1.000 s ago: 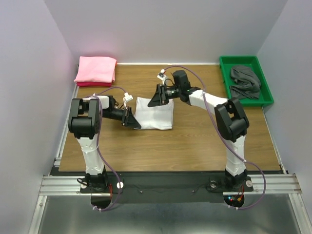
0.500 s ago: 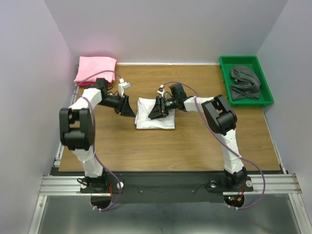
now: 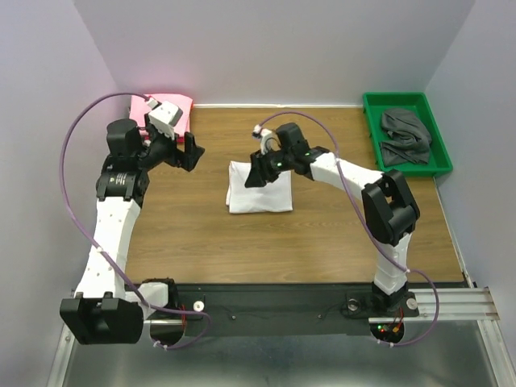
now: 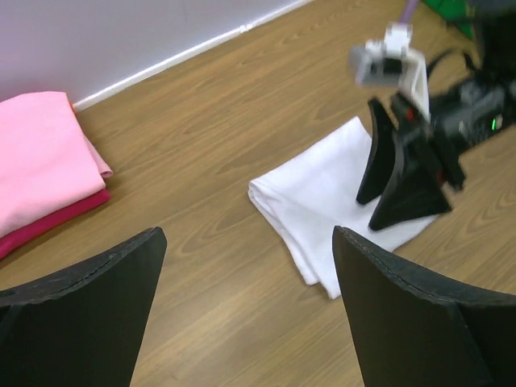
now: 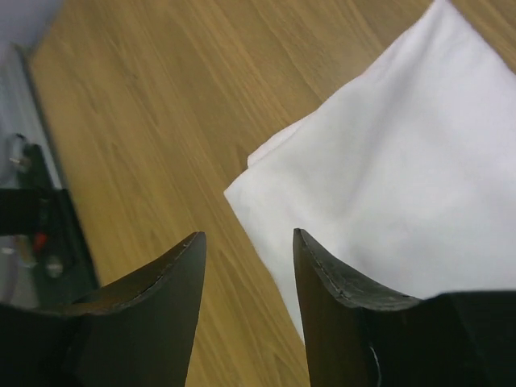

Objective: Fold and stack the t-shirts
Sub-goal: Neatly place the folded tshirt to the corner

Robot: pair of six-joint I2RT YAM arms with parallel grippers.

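Wood table (image 3: pixel 322 234) w/ a folded white tee (image 3: pixel 260 195) lying mid-table. Right gripper (image 5: pixel 247 236) is at its left edge, jaws parted, nothing in them. Left gripper (image 4: pixel 246 242) is up near the pink folded stack (image 4: pixel 40 153) at back left, wide open, empty too. Grey shirts (image 3: pixel 405 135) sit in the green tray (image 3: pixel 395 98), back right.
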